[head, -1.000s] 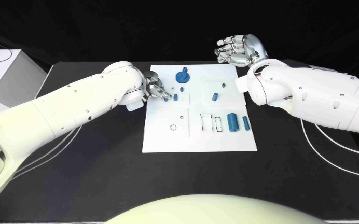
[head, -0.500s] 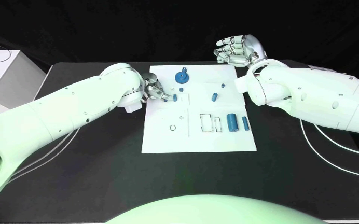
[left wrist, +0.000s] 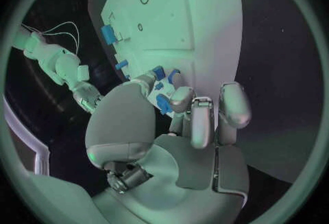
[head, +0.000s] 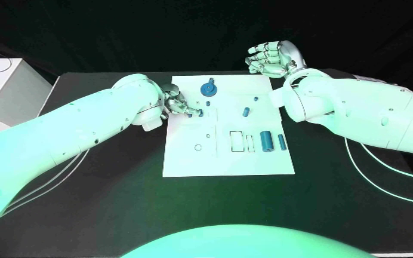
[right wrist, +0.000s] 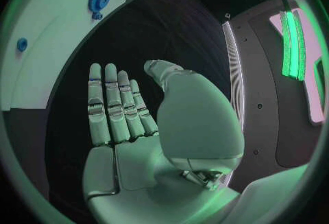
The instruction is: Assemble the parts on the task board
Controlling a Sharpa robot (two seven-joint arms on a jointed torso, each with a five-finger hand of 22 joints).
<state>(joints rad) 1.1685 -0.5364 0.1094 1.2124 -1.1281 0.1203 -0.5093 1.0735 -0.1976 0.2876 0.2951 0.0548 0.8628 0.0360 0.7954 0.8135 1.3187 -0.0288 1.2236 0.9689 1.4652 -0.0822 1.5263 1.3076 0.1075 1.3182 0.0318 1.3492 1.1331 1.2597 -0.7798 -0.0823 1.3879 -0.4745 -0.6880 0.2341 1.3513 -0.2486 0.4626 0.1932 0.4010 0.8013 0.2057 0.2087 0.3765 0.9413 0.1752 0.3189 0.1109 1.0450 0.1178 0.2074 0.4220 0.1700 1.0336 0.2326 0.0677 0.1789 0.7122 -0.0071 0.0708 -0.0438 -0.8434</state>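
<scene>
Left hand (head: 179,105) occupies the board (head: 198,162) edge at 9 o'clock, beside a small part (head: 202,113). Right hand (head: 271,58) hangs off the board's 1 o'clock corner, fingers (right wrist: 113,103) spread. Gear (head: 209,88) stands at 12 o'clock. Cylinders (head: 268,141) lie at 3 o'clock. The 6 o'clock tabletop (head: 224,201) is bare.

Left robot hand (head: 178,104) curled low; right robot hand (head: 271,58) raised, fingers extended.
</scene>
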